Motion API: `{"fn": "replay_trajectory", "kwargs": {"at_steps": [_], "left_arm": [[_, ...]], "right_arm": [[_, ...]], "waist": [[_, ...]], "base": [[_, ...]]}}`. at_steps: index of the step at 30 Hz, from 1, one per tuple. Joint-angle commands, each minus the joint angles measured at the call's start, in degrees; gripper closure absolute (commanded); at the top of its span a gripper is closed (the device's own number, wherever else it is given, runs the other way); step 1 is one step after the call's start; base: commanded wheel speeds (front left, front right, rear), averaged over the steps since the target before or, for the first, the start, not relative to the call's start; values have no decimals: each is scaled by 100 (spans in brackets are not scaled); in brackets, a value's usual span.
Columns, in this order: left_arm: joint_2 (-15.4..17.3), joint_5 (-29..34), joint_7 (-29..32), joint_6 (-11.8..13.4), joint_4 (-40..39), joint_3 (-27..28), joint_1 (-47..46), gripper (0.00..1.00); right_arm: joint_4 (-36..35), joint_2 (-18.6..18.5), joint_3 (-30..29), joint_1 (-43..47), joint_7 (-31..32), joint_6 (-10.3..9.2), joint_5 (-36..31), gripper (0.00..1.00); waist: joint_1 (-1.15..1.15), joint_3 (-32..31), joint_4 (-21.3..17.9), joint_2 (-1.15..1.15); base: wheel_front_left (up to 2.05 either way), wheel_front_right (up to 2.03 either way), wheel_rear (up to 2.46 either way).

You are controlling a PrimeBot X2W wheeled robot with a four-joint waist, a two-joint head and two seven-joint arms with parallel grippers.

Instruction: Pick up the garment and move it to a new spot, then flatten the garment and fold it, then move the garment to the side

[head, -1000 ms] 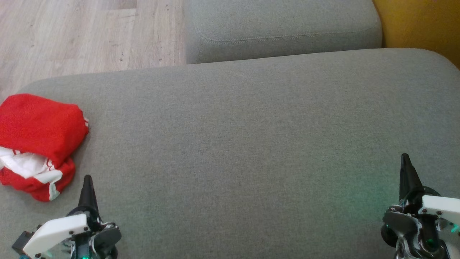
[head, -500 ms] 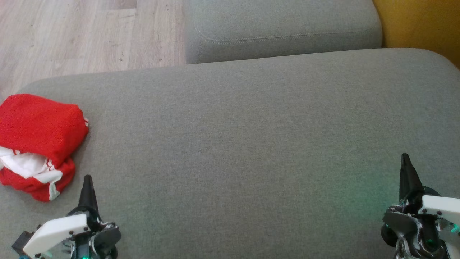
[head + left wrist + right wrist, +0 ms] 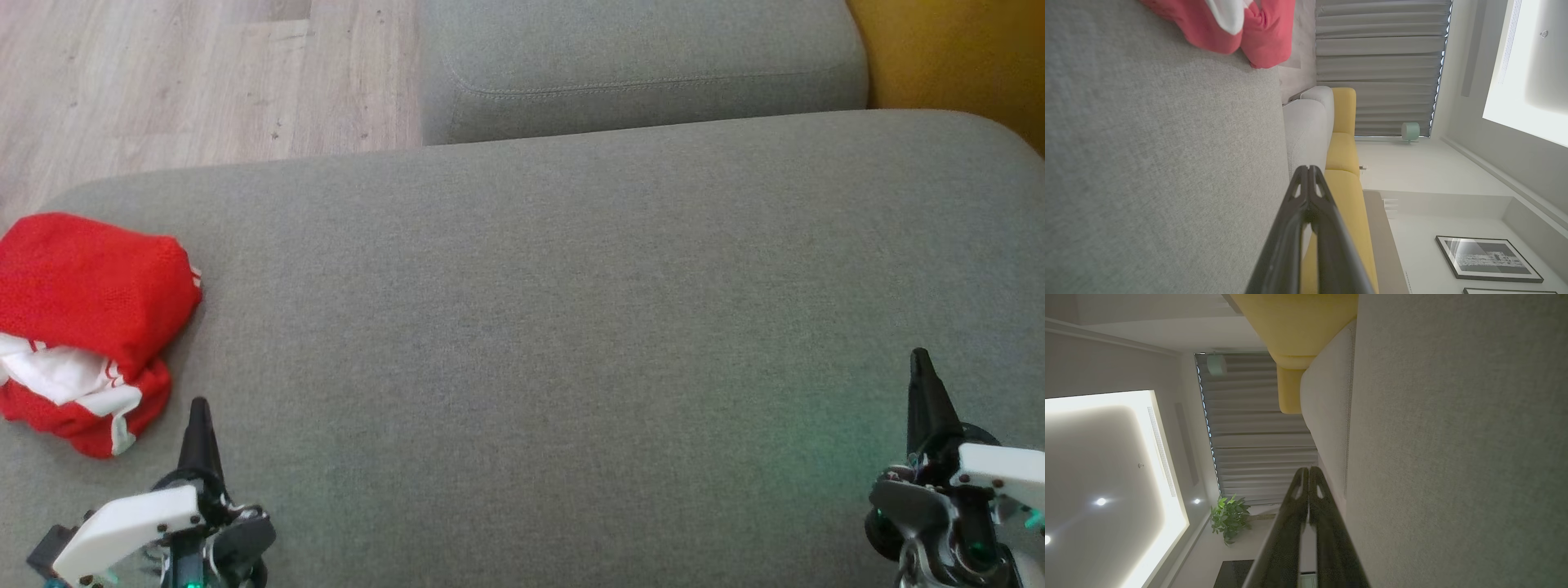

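The garment [image 3: 86, 314] is red with white trim and lies crumpled in a loose bundle at the far left edge of the grey cushion [image 3: 555, 327]. Its red and white cloth [image 3: 1237, 28] also shows at the upper left of the left wrist view. My left gripper [image 3: 198, 406] hovers at the lower left, just right of and below the bundle, apart from it, its fingers [image 3: 1310, 212] pressed together with nothing between them. At the lower right my right gripper [image 3: 920, 357] is shut and empty too, fingers [image 3: 1306, 498] touching, far from the garment.
A second grey cushion [image 3: 645, 65] lies beyond the big one. Wood floor [image 3: 188, 82] runs at the upper left, close behind the garment. A yellow seat [image 3: 963, 57] stands at the upper right.
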Motion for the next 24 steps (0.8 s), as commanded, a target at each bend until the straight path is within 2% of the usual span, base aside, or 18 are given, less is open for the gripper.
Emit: {"fn": "replay_trajectory", "kwargs": {"at_steps": [1,24], "left_arm": [[35,-48,32,-37,-165,166,-291,100],[35,-48,32,-37,-165,166,-291,100]], "right_arm": [[-179,-36,122,-315,33,87,51,100],[-179,-36,122,-315,33,87,51,100]], "waist": [[0,0,0,0],[0,0,0,0]], "base": [[0,0,0],[0,0,0]]}}
